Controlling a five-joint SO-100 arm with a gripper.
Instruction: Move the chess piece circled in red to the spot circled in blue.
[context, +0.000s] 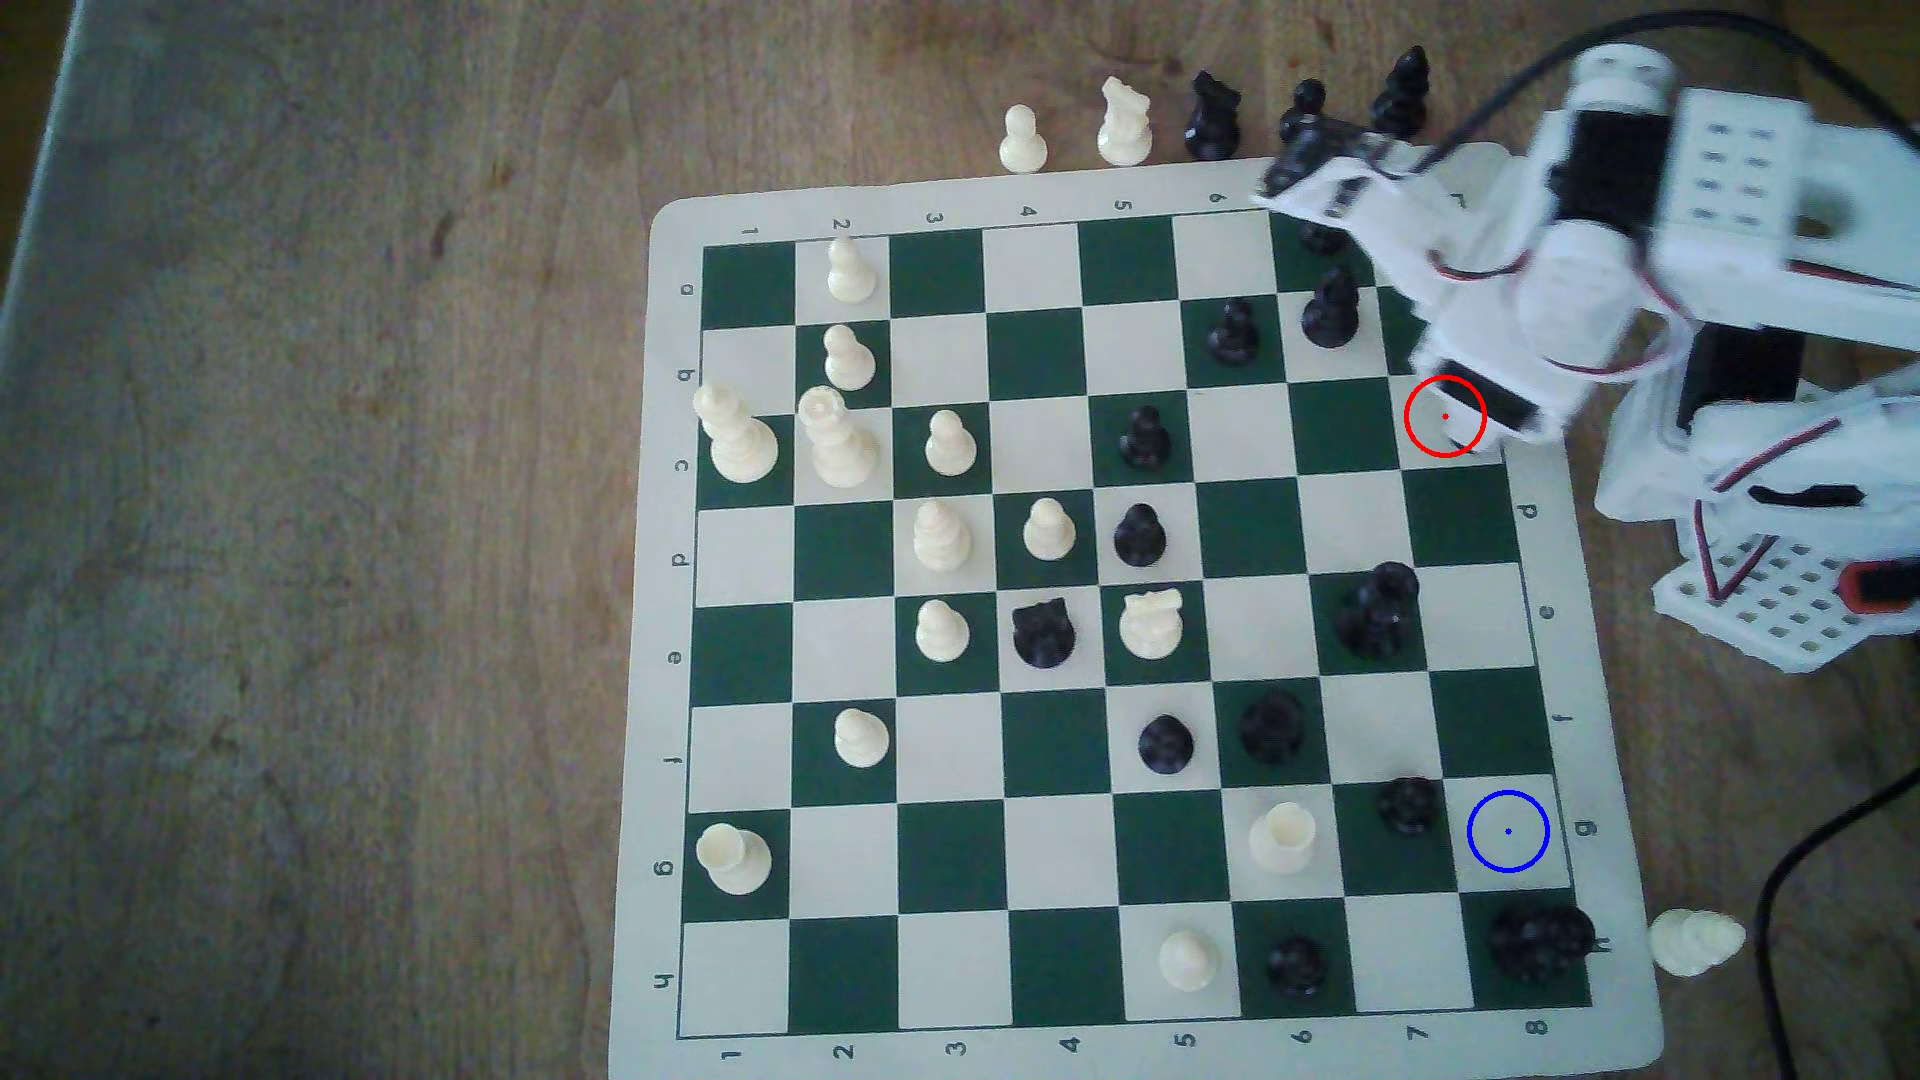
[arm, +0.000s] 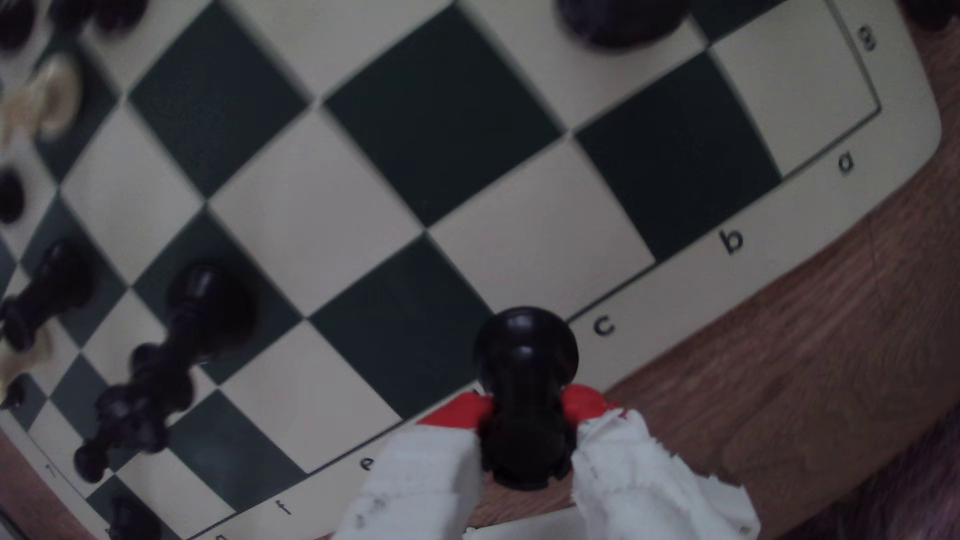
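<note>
The black rook-like piece (arm: 524, 342) sits between my gripper's (arm: 527, 410) red-tipped white fingers (arm: 457, 410), which are shut on its thick tower. Its wide round base hangs over the board's border by the letter c; I cannot tell whether it touches the board. In the exterior view my white arm (context: 1496, 312) covers the red-ringed cream square (context: 1444, 416) at the board's right edge and hides the piece. The blue-ringed cream square (context: 1508, 831) lies lower on the same right-hand column, bare, with a black pawn (context: 1408, 802) on the dark square to its left.
A knobbly black piece (context: 1538, 938) stands just below the blue ring and a tall black piece (context: 1377, 613) is between the rings, one column left. Black pawns (context: 1330, 309) stand near my arm. A white piece (context: 1696, 941) lies off the green-and-cream board (context: 1621, 727). Cables run at right.
</note>
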